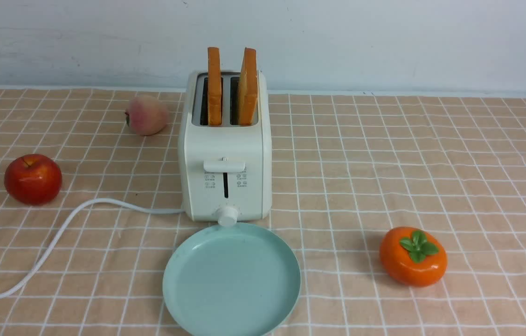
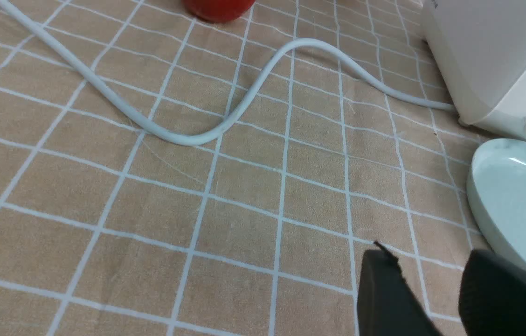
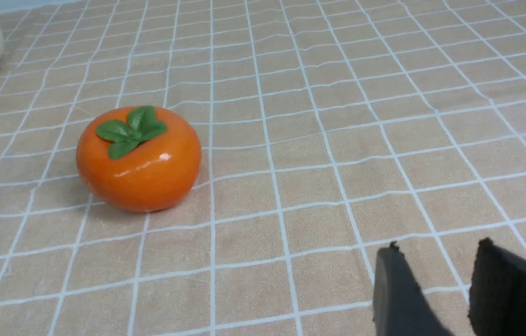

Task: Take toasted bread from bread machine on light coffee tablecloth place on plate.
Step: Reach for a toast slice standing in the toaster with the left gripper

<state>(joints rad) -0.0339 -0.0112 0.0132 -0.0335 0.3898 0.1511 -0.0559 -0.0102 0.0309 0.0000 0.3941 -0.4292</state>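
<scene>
Two toasted bread slices stand upright in the slots of the cream-white bread machine: the left slice and the right slice. The pale blue-green plate lies right in front of the toaster on the light coffee tablecloth. No gripper shows in the front view. My left gripper is open and empty, low over the cloth beside the plate's rim, with the toaster's corner beyond. My right gripper is open and empty over bare cloth.
A red apple and a peach lie left of the toaster. The white cord curls across the left cloth. An orange persimmon sits at front right; it also shows in the right wrist view.
</scene>
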